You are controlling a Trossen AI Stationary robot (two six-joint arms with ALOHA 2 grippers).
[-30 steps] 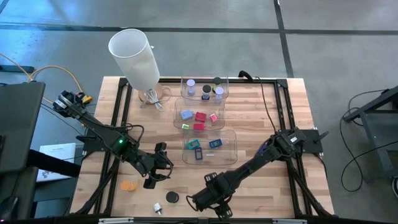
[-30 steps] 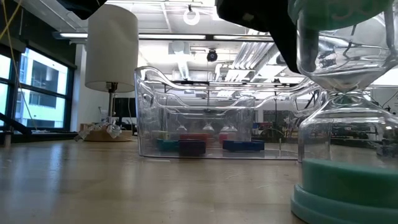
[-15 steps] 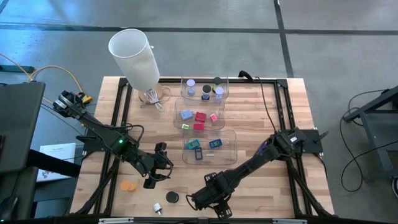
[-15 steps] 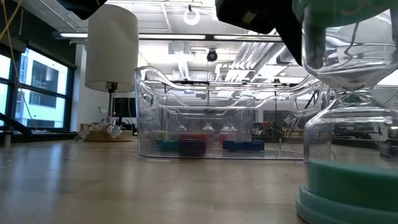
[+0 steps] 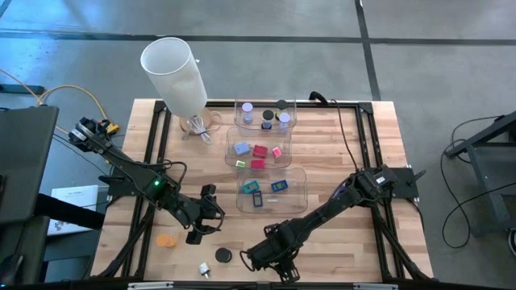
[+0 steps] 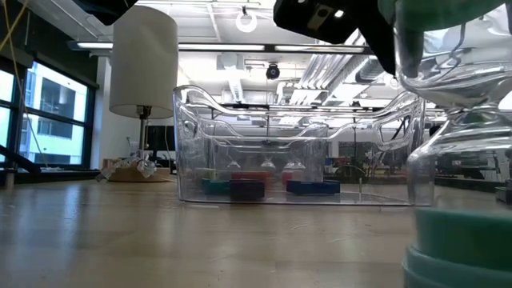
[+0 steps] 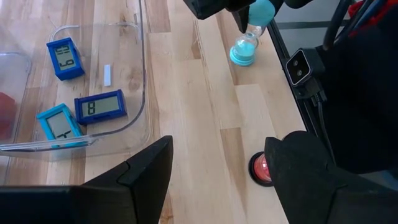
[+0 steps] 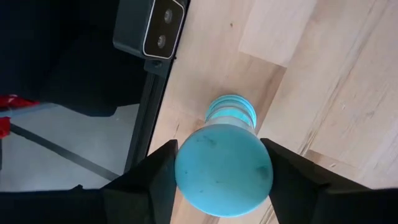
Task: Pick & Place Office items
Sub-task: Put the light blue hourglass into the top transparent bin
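Observation:
A glass hourglass [image 6: 460, 160] with teal caps and teal sand stands at the table's near edge, right of centre. My right gripper [image 8: 221, 177] is above it, fingers on either side of its top cap. In the high view that gripper [image 5: 270, 258] hides it. My left gripper [image 5: 205, 221] hangs open above bare wood, left of the near bin [image 5: 297, 193]. An orange disc [image 5: 166, 240], a black disc [image 5: 223, 255] and a small pale piece [image 5: 204, 270] lie on the table. Coloured blocks and discs lie in the three clear bins. My right gripper pinches the hourglass's round teal top cap [image 8: 188, 169] between its two fingers, one on each side. The fingers come from above, pointing steeply down. The hourglass stands with its bottom cap [image 7: 241, 57] on the wood.
Three clear bins stand in a row from table centre to the far edge: near, middle [image 5: 235, 138], far [image 5: 239, 106]. A tall white cylinder [image 5: 173, 68] stands at the far left corner. Black frame rails [image 5: 379, 234] run along the table's sides.
My right gripper's fingers have come together on the hourglass's top cap. In the low view the hourglass's lower part has slid a little to the right along the table, while its top has moved less.

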